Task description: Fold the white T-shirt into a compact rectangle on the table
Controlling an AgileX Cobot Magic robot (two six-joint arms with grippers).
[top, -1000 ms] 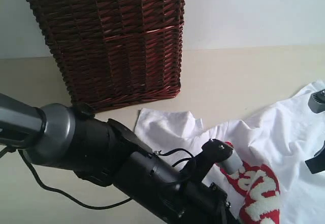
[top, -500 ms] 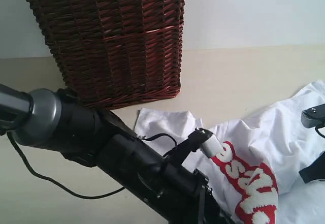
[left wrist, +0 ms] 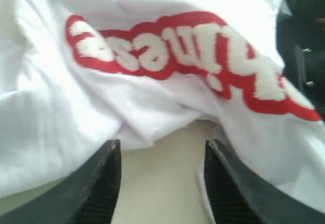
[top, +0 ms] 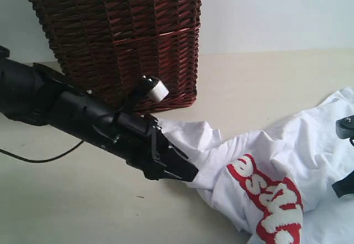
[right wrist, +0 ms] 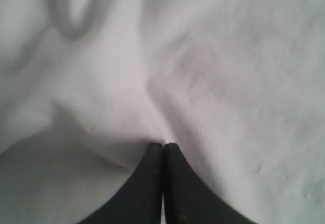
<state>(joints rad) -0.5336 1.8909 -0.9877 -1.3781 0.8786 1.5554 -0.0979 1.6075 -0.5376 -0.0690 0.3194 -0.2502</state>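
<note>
The wicker basket (top: 121, 45) stands on the table (top: 265, 83) at the back left of the exterior view. The white T-shirt (top: 310, 144) lies bunched on the table, in front of the basket and to its right. The left gripper (top: 185, 172) reaches in from the left, in front of the basket, to the shirt's left edge. Its fingers (left wrist: 101, 183) stand apart over bare table. The right gripper (right wrist: 163, 148) sits at the shirt's right side, fingertips together on a ridge of cloth.
</note>
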